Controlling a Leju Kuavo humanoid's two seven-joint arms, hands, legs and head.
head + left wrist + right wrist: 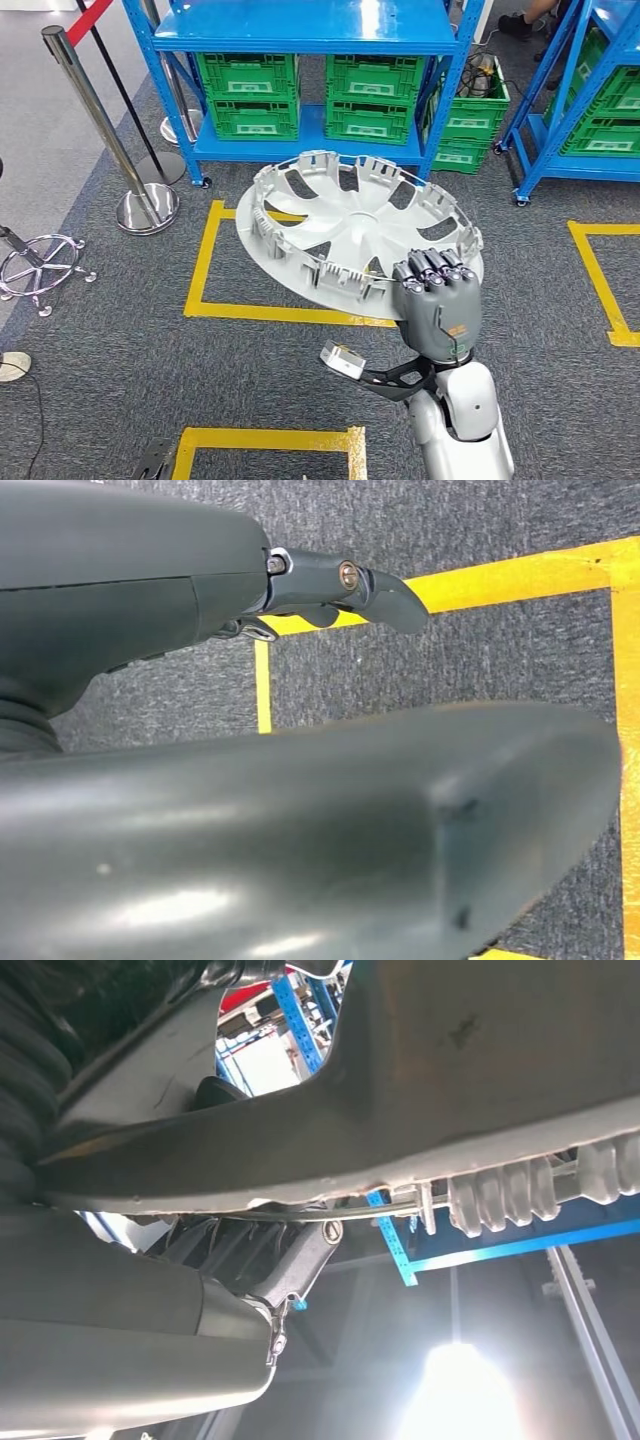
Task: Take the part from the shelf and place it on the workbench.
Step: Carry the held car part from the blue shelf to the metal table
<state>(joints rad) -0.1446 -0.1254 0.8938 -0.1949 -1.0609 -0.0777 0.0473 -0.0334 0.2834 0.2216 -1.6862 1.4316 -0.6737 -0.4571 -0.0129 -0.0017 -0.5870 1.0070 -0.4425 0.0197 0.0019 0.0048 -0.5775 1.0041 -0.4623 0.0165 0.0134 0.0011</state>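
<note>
Gripping the big grey wheel cover (355,235) by its near rim, the right robot hand (439,300) has its fingers curled over the edge and carries it flat above the carpet, in front of the blue shelf (302,30) with its green crates (253,90). Risk here looks like leverage: one edge grip on a wide disc, so a swing or turn could tip it or slide it out. The left robot hand (226,730) hangs over the floor tape; open or closed, I cannot tell.
</note>
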